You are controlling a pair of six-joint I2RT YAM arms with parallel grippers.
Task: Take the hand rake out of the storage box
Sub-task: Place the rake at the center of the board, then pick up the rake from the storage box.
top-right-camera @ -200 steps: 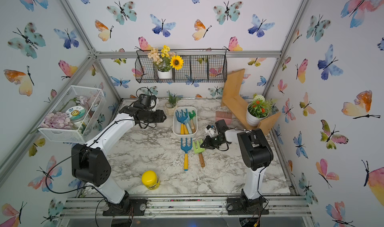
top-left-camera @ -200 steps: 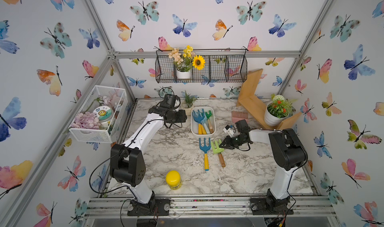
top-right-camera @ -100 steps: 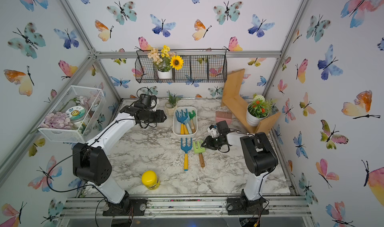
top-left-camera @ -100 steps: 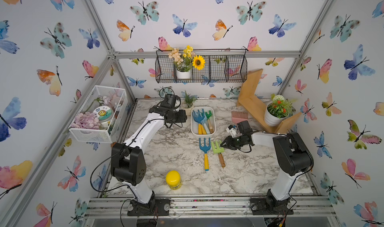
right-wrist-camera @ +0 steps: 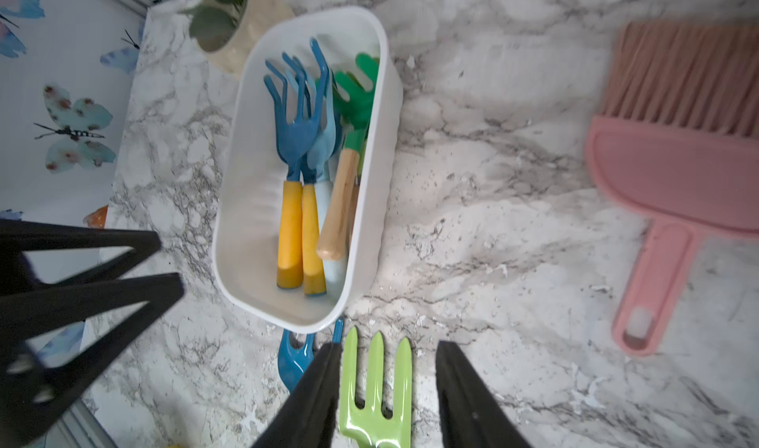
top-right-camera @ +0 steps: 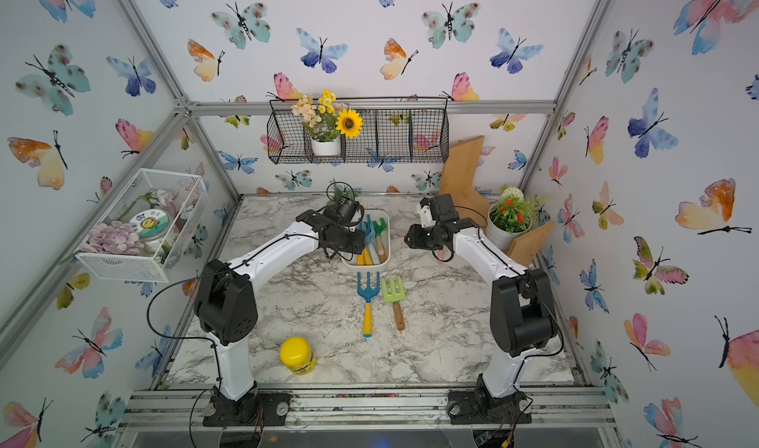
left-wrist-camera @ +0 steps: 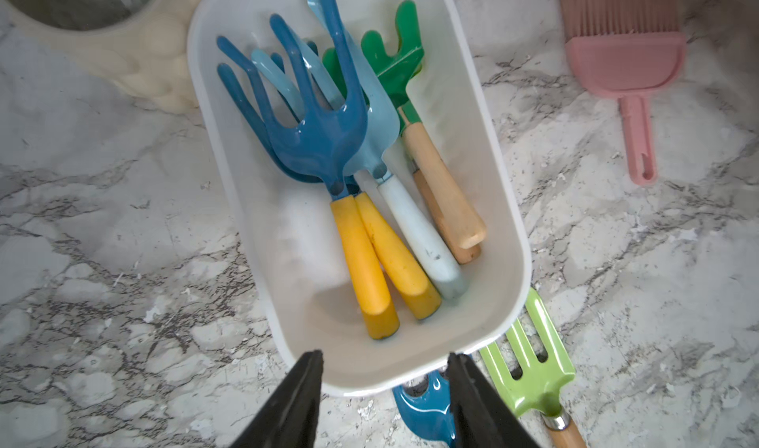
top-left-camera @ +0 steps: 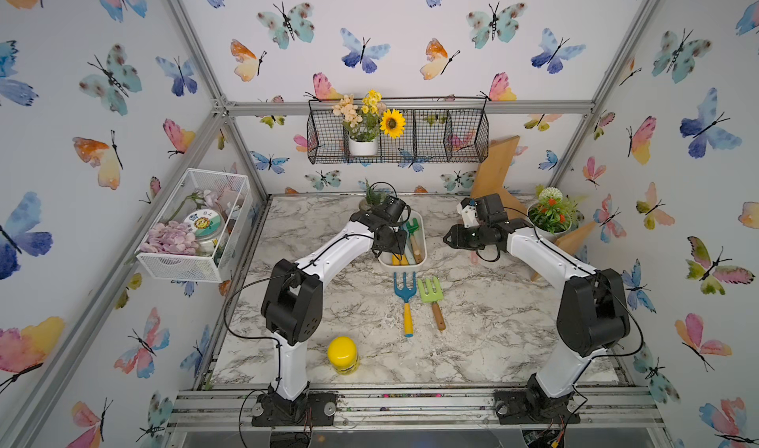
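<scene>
Looking through the left wrist view, I see the left tool (left-wrist-camera: 384, 355) spread wide and empty, hovering over the near end of the storage box (left-wrist-camera: 287, 240), which sits toward the back of the table (top-left-camera: 493, 322). Several rakes lie inside it, a dark blue hand rake (left-wrist-camera: 316, 138) uppermost. The right tool (right-wrist-camera: 390, 345) is spread and empty too, raised beside the box. A light green rake (top-left-camera: 431, 296) and a blue rake (top-left-camera: 404, 298) lie on the table just outside the box.
</scene>
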